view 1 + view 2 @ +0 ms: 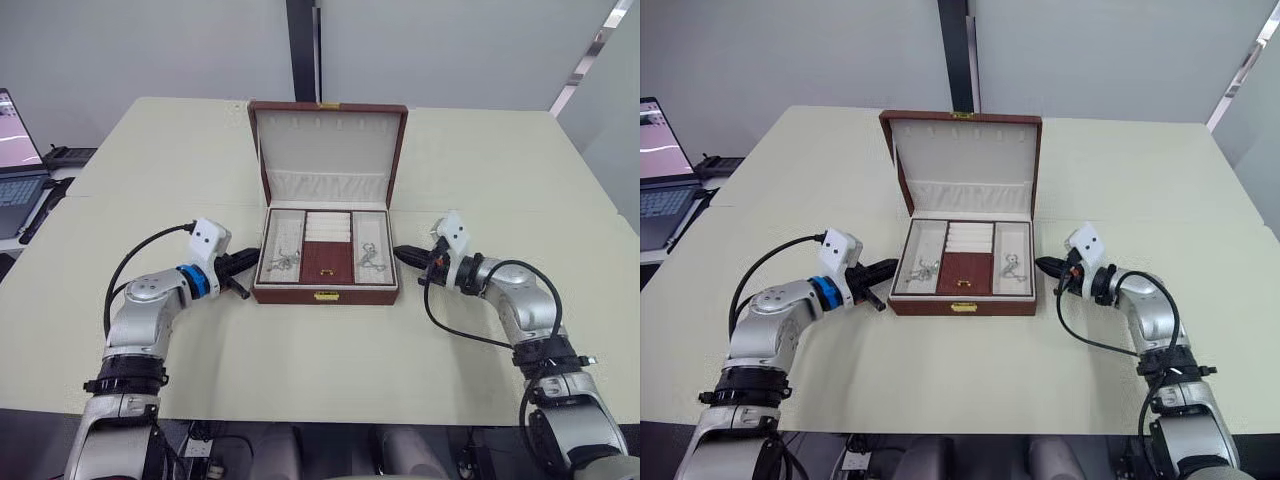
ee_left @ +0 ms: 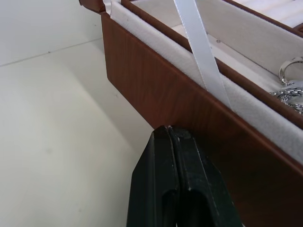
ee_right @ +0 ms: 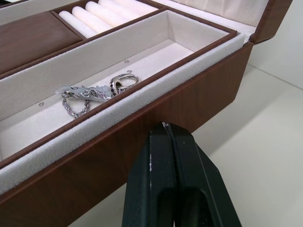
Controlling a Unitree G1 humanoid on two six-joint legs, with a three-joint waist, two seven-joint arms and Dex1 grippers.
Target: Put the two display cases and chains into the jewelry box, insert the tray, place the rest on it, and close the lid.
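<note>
One jewelry box (image 1: 325,292), one tray (image 1: 327,258) (inside), two chain clusters (image 1: 282,264).

Wood-grain jewelry box (image 1: 325,293), velvety cream lining.

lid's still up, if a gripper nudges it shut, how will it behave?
The lid stands upright on a rear hinge, so it probably swings down as one stiff panel. A white ribbon stay suggests it won't fall backward. It looks broad and flat, so it may drop fast and slap the jewelry box once past vertical.
</note>
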